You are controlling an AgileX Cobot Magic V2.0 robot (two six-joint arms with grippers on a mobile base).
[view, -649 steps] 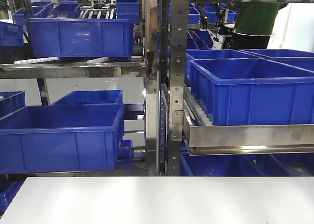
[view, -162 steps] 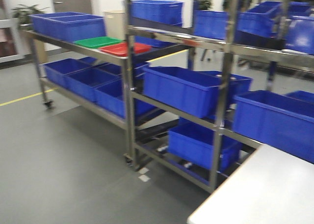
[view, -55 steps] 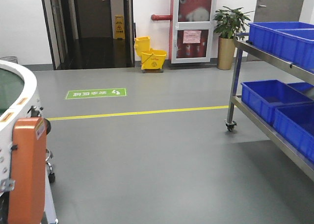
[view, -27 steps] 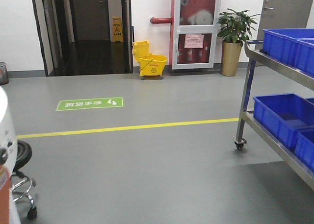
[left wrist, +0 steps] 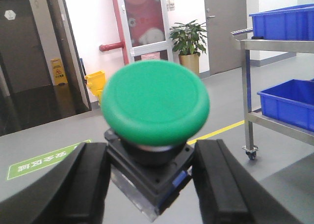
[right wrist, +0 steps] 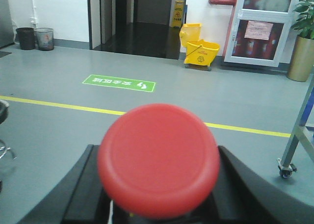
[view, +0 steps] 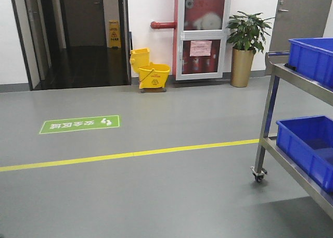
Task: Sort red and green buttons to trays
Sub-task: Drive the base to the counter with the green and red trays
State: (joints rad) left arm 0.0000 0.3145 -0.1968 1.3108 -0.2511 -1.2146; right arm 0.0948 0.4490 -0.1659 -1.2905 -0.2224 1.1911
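Note:
My left gripper (left wrist: 149, 182) is shut on the black base of a green button (left wrist: 155, 102), whose round cap faces the camera in the left wrist view. My right gripper (right wrist: 159, 194) is shut on a red button (right wrist: 158, 158), whose cap fills the lower middle of the right wrist view and hides its base. The red and green trays are out of view. Neither gripper shows in the front view.
A steel rack (view: 291, 118) with blue bins (view: 308, 143) stands at the right. Ahead lie grey floor, a yellow floor line (view: 130, 154) and a green floor sign (view: 79, 124). A yellow mop bucket (view: 150, 74), a potted plant (view: 245, 45) and a dark doorway (view: 78, 35) are at the far wall.
The base has turned left: the view swept from the racks to open floor. In the last half second the rack, bucket and floor sign shifted as the turn went on.

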